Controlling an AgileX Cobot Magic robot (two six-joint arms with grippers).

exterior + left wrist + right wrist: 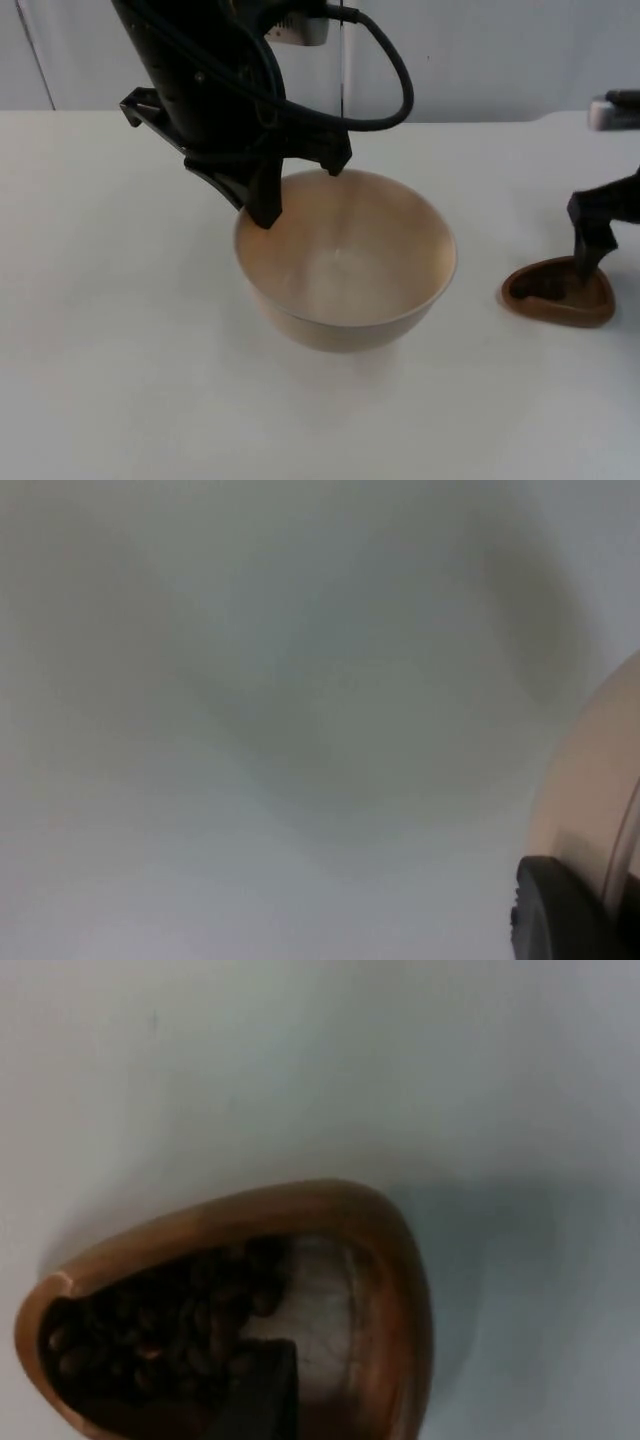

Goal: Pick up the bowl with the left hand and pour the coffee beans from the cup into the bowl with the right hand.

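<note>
Beige bowl (345, 262) rim pinched by left claw (300, 190), right claw (590, 262) closing on brown cup (558, 292)

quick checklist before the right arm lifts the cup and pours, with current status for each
1. Left pincer at the bowl rim, one finger inside, one outside: ok.
2. Bowl raised off the table: cannot tell.
3. Bowl upright, mouth open and without beans: ok.
4. Right pincer at the cup, a fingertip inside it: ok; firm grip: cannot tell.
5. Coffee beans in the cup, nothing spilled nearby: ok.
6. Cup over the bowl: not ok, it sits on the table beside it.
</note>
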